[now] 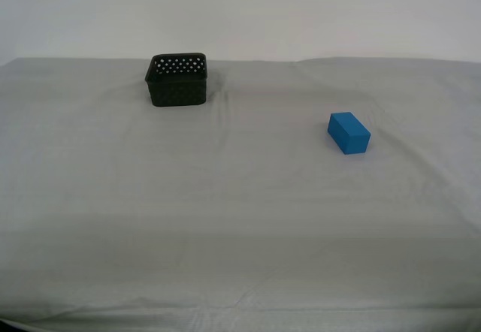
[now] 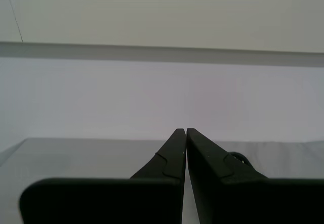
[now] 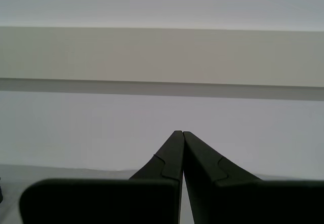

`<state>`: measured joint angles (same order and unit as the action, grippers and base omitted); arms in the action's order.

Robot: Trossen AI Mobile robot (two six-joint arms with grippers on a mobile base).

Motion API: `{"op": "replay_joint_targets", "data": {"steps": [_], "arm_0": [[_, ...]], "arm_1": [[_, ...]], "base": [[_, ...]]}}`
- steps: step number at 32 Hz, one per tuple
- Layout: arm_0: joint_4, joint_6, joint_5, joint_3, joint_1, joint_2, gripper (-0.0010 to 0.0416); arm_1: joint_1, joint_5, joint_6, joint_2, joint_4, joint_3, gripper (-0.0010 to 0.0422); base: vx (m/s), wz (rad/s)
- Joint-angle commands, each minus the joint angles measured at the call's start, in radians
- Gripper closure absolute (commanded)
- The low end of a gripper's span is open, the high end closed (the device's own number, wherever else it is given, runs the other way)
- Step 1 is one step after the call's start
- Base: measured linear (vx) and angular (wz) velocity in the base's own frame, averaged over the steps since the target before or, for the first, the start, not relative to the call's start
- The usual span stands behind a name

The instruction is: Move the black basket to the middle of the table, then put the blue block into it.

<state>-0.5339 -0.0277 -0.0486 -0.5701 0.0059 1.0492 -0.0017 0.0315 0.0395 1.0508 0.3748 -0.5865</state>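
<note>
The black basket (image 1: 177, 79) stands upright on the table (image 1: 225, 219) at the far side, toward the exterior view's left. The blue block (image 1: 349, 132) lies on the cloth toward the exterior view's right, nearer than the basket and well apart from it. Neither arm shows in the exterior view. My first gripper (image 3: 178, 133) is shut and empty, its fingertips touching, pointing at the wall. My second gripper (image 2: 183, 130) is shut and empty too, over the table's far edge. Neither wrist view clearly shows the basket or the block.
A plain pale wall stands behind the table (image 1: 240, 9). The grey-white cloth is wrinkled, with a fold near the front edge (image 1: 240, 302). In the second wrist view a small dark shape (image 2: 239, 157) peeks behind one finger.
</note>
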Motion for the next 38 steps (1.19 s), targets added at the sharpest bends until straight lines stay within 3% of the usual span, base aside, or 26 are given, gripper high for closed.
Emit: {"op": "replay_joint_targets", "data": {"steps": [1, 10, 16, 22, 28, 31, 38], "arm_0": [[-0.003, -0.002, -0.003, -0.001, 0.001, 0.0, 0.0406], [-0.003, 0.001, -0.003, -0.001, 0.002, 0.001, 0.0406], [-0.002, 0.001, -0.003, -0.001, 0.002, 0.001, 0.0405], [0.007, 0.001, -0.003, -0.001, 0.002, 0.001, 0.0406], [0.017, 0.001, -0.003, -0.001, 0.002, 0.0, 0.0406], [0.019, 0.002, -0.003, -0.001, 0.002, 0.0, 0.0406], [0.02, 0.001, -0.003, -0.001, 0.002, 0.001, 0.0405]], "arm_1": [[0.0, 0.003, 0.004, 0.015, -0.102, -0.054, 0.0412], [-0.008, 0.005, 0.004, 0.214, -0.378, -0.288, 0.0412], [-0.038, 0.098, 0.001, 0.396, -0.457, -0.441, 0.0412], [-0.087, 0.097, 0.001, 0.534, -0.461, -0.558, 0.0412], [-0.13, 0.076, 0.001, 0.658, -0.554, -0.688, 0.041], [-0.147, 0.076, 0.002, 0.739, -0.625, -0.769, 0.0385], [-0.169, 0.072, 0.015, 0.902, -0.719, -0.917, 0.0275]], "base": [[0.0, 0.0], [0.0, 0.0], [0.0, 0.0], [0.0, 0.0], [0.0, 0.0], [0.0, 0.0], [0.0, 0.0]]}}
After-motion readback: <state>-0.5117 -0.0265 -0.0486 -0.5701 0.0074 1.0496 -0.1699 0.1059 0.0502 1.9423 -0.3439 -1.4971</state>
